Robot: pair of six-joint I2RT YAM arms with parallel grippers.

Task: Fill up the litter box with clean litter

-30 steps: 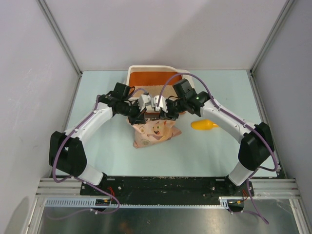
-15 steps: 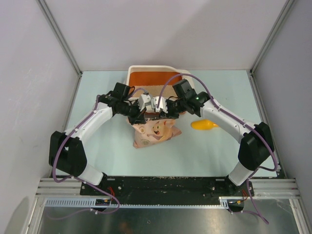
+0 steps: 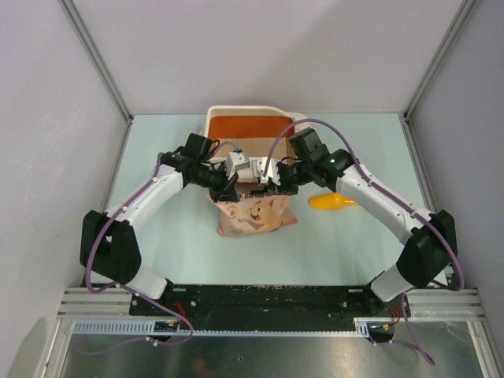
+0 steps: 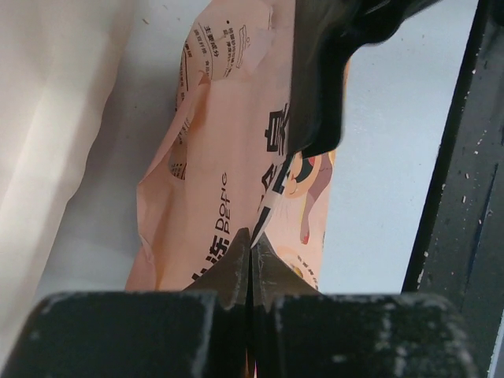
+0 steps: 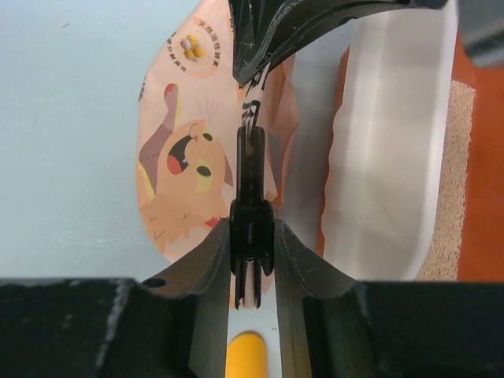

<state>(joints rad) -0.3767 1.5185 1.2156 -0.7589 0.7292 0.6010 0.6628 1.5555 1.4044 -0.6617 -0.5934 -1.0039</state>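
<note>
The table (image 3: 157, 157) carries everything, and the task looks barely begun. The box (image 3: 236, 111) sits at the far middle of the table, just behind both grippers. Its far inner wall is orange. Pale litter (image 5: 457, 173) lies across the floor that shows, yet I judge the filling as nearly all left to do.

The bag (image 3: 252, 216) lies just in front of the box, printed side up, its top edge towards the box. It is plump and its top looks sealed, though the grippers hide most of that edge from above.

Both arms reach in from either side and meet over that top edge. The left gripper (image 4: 252, 242) has its fingers pressed together, pinching the edge of the bag. The right gripper (image 5: 252, 197) holds a black tool at the bag's top, just beside the left one. With the two grips side by side, this reads as the cutting-open step.

The scoop (image 3: 331, 201) lies on the table to the right of the bag, untouched.

What is left, as I judge it: open the bag, lift and tip it over the box, and spread the litter across the floor.
</note>
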